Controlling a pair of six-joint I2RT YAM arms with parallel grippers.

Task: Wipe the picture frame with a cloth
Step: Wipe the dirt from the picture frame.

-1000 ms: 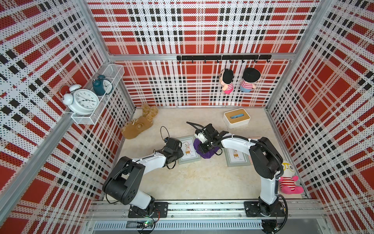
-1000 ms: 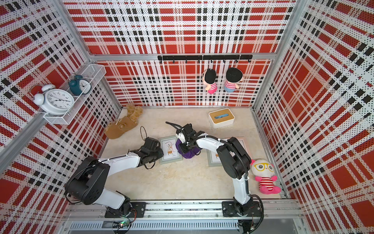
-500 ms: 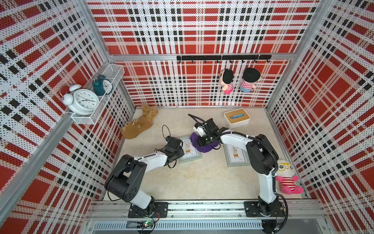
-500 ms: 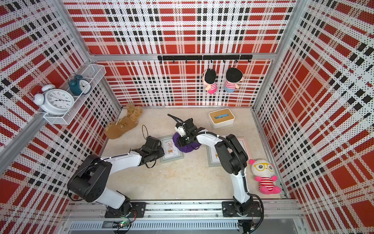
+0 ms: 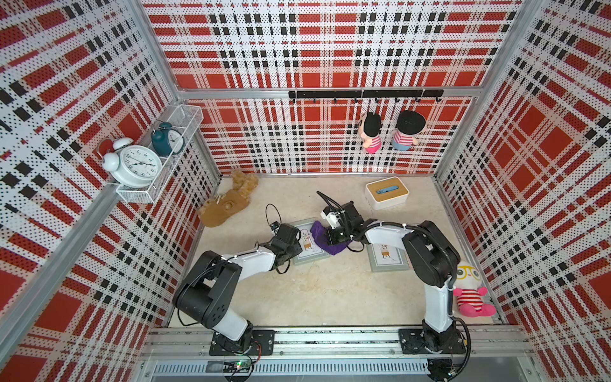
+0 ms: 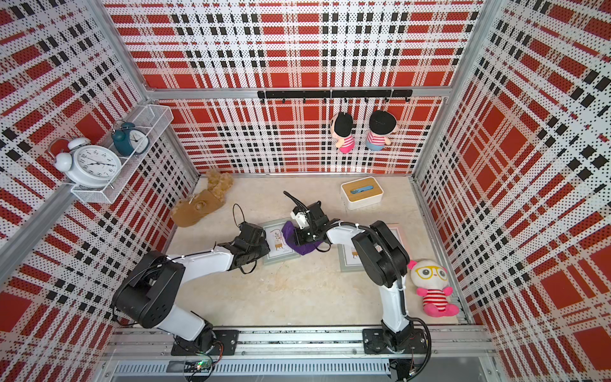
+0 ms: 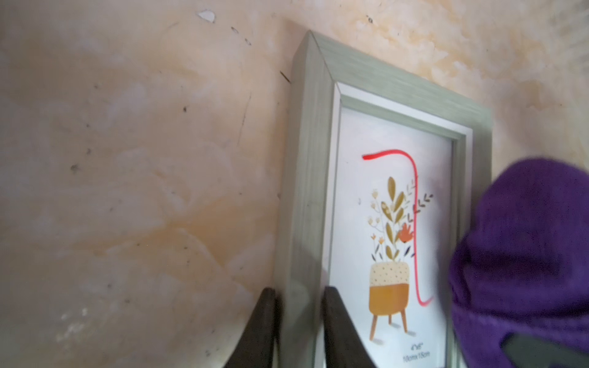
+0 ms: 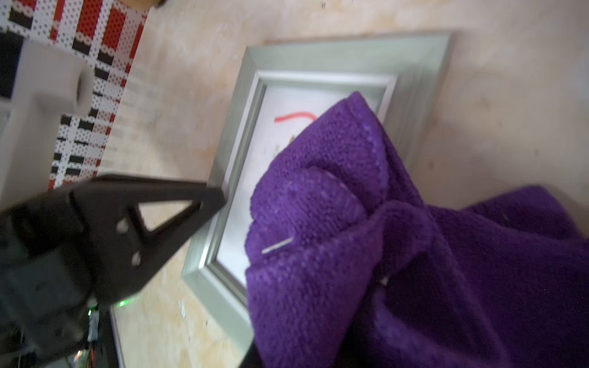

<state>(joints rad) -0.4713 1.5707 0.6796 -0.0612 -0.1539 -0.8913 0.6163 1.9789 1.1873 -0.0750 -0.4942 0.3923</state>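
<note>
A grey-green picture frame lies flat mid-table, holding a potted-plant print. A red scribble crosses its glass. My left gripper is shut on the frame's side rail, one finger on either side of it. The purple cloth is bunched on the frame's other long side. It covers part of that side but not the red line. My right gripper is shut on the cloth, which hides its fingers.
A second picture frame lies to the right under my right arm. Behind it stands a white box with a wooden lid. A brown plush slipper is at back left. A doll sits by the right wall.
My right gripper has turned with the cloth at the frame's edge. The left gripper's jaws have narrowed onto the frame's rail.
</note>
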